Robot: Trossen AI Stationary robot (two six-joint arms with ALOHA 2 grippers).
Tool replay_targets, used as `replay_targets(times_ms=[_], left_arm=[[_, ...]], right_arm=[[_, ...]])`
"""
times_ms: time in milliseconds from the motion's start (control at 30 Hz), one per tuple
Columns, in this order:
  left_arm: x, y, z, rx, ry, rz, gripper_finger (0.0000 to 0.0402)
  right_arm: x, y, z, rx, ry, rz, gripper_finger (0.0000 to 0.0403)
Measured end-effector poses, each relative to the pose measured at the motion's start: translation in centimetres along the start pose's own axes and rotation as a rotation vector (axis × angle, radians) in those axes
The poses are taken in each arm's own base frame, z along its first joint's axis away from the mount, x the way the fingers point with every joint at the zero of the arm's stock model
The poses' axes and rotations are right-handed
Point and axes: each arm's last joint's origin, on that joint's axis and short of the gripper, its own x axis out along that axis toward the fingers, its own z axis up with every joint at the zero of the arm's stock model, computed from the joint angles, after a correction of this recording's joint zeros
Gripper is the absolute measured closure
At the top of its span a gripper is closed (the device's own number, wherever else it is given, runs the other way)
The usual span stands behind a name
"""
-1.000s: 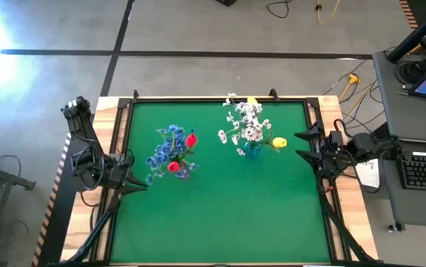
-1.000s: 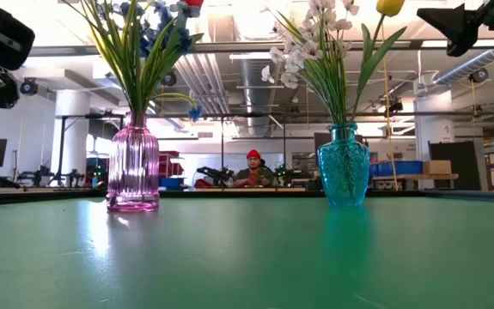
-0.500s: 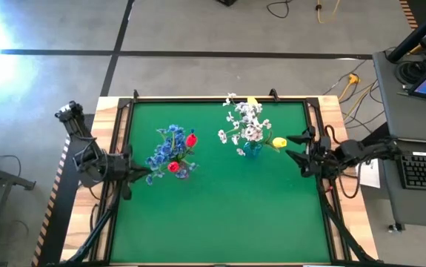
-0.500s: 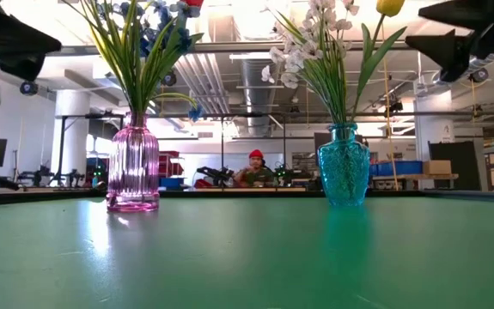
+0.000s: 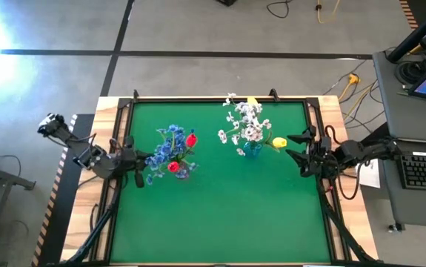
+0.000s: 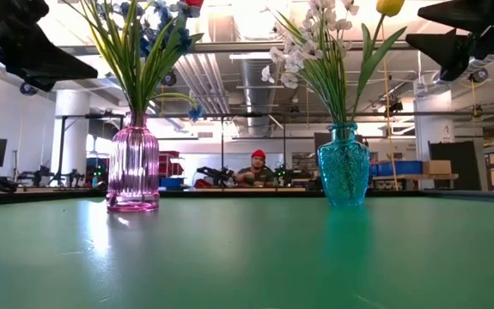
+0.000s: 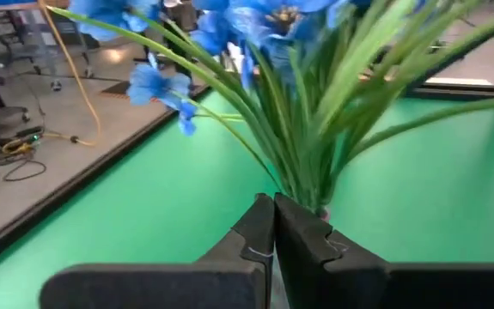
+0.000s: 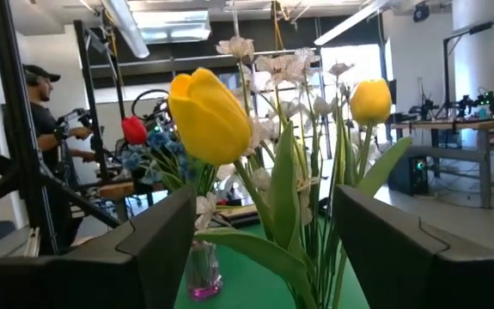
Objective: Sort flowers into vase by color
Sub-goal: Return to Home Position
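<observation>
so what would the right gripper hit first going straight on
The right gripper, at the table's right edge, would probably meet the yellow tulip leaning from the blue vase; depth is unclear.

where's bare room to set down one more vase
Widest bare patch: the green mat in front of the pink vase and blue vase, out to its front edge. A narrower gap lies between the vases. Crowded: beside the blue flowers, at the shut left tool, and by the yellow tulip, near the open right tool.
</observation>
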Motion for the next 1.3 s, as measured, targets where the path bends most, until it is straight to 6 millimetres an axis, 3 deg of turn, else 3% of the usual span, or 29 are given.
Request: replay_targets(times_ms=[200,400,833,1300], left_arm=[[1.0,0.3,-0.3,0.043,-0.034,0.061,0.0402],[1.5,0.5,-0.9,0.061,-0.089,-0.020,0.0402],[-0.2,2.2,-1.3,0.057,-0.260,-0.088,0.0402],[0.5,1.3,-3.3,0.120,-0.216,-0.259,0.0401]], right_arm=[[0.0,0.0,-1.3,0.015,-0.058,0.002,0.0138],[0.0,0.0,-1.4,0.001,-0.058,0.000,0.0145],[0.0,0.0,-1.4,-0.018,-0.061,-0.008,0.0149],[0.1,0.1,-1.6,-0.052,-0.038,-0.009,0.0154]])
